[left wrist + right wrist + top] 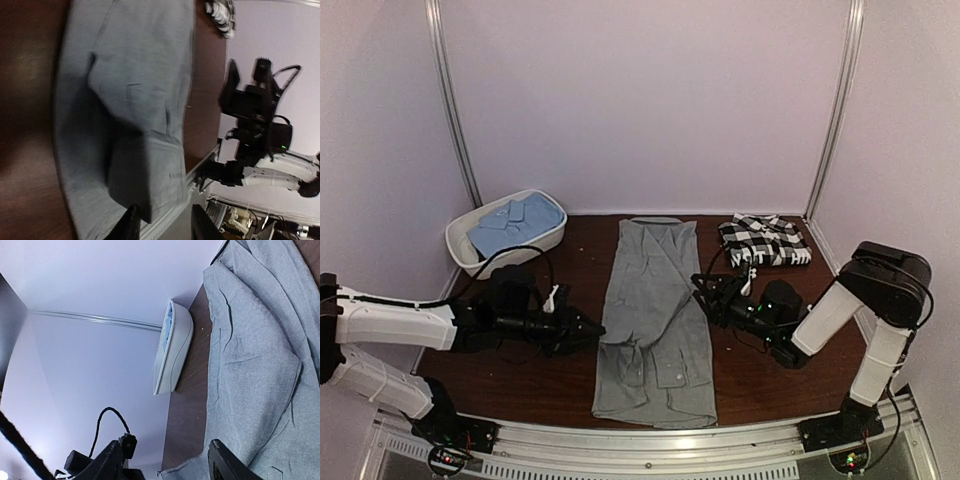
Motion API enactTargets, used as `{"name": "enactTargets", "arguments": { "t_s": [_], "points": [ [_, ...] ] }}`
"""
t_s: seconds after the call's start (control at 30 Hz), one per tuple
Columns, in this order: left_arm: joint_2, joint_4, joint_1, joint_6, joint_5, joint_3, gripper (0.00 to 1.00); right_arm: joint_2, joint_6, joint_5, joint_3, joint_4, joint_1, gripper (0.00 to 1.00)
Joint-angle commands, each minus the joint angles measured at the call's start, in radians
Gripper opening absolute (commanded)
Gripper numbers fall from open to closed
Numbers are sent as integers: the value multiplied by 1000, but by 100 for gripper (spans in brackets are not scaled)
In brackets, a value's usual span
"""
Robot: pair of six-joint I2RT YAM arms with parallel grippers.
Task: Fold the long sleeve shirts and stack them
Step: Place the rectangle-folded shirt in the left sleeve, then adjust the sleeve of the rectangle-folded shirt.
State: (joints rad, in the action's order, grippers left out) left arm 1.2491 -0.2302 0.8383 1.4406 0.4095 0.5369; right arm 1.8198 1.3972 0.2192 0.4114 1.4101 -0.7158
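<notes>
Grey shirt point(130, 100) lies flat on dark table point(25, 125), sleeve folded over body. Left gripper point(167, 227) near its edge, fingers apart, holding nothing. Right arm point(255, 120) beyond; checked shirt point(220, 12) at far corner.

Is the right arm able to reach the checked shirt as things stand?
Probably yes. The checked shirt lies just beyond the right gripper, with only bare table between them, and the jaws stand open and empty.
</notes>
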Motion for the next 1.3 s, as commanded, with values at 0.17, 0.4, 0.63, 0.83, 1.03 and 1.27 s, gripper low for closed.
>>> {"name": "enactTargets", "arguments": {
  "t_s": [0.17, 0.4, 0.63, 0.83, 1.03, 1.27],
  "points": [
    [-154, 450, -33, -335, -94, -83, 55, -213, -401, 63, 154, -814, -88, 63],
    [-117, 386, 1, -470, -69, -24, 51, -190, -534, 28, 277, -1051, -177, 53],
    [45, 462, 199, -592, -185, 218, 53, -241, -539, -63, 274, -1136, -173, 46],
    [260, 543, 261, -621, -252, 393, 60, -379, -549, -105, 222, -1197, -102, 48],
    [415, 664, 288, -652, -317, 542, 62, -466, -579, -121, 206, -1259, -68, 50],
    [509, 720, 289, -693, -320, 623, 38, -501, -595, -125, 196, -1270, -61, 50]
  ]
}}
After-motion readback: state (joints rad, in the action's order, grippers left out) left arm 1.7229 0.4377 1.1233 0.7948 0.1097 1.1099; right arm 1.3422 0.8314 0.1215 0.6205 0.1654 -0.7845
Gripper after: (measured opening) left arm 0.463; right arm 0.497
